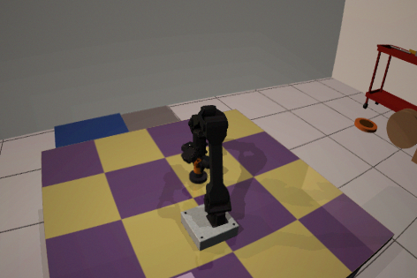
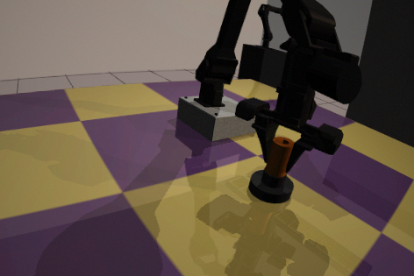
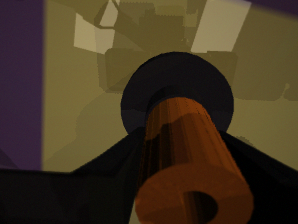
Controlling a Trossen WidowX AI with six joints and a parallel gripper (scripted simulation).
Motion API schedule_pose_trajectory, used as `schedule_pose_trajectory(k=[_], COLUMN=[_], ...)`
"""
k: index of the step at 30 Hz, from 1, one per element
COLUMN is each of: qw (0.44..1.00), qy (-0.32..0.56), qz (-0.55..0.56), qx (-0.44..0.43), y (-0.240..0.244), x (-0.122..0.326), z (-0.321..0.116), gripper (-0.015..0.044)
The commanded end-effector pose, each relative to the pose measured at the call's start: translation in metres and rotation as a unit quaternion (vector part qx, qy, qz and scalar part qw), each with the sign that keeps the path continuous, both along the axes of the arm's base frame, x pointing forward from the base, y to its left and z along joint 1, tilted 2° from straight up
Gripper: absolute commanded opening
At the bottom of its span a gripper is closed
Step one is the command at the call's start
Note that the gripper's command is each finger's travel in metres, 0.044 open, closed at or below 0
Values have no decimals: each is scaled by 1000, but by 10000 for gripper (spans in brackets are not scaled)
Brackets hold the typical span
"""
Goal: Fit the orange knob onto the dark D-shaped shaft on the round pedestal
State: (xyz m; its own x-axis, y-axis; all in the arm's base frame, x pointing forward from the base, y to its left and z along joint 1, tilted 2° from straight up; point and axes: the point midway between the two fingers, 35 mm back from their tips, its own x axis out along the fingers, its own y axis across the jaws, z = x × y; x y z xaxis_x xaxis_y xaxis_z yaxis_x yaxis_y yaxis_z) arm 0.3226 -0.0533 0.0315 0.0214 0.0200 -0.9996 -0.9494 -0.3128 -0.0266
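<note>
The orange knob point(image 1: 197, 169) point(image 2: 280, 158) point(image 3: 185, 145) stands upright over the middle of the round dark pedestal point(image 1: 198, 179) point(image 2: 269, 191) point(image 3: 170, 67). Its lower end is low, at the dark raised collar above the pedestal's wide disc; no dark neck shows below it in the exterior view. The D-shaped shaft is hidden. The hole in the knob's top end shows in the wrist view, with a straight edge on its left. My gripper point(image 2: 278, 164) point(image 3: 179, 135) is shut on the knob, one finger against each side, pointing down.
The arm's grey base block point(image 1: 208, 226) point(image 2: 232, 125) stands on the purple and yellow checkered table top point(image 1: 72, 204) point(image 2: 53, 159). A red cart point(image 1: 389, 98) and an orange ring point(image 1: 356, 125) are off to the right in the top view, beyond the table.
</note>
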Motion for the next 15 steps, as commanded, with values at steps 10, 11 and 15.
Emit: schedule_pose_trajectory(k=[10,11,15], qw=[1000,1000,1000], qy=[0,0,-1], qz=[0,0,0], qx=[0,0,0], y=[0,0,-1], x=[0,0,2], z=[1,1,11], gripper=[440,440,440])
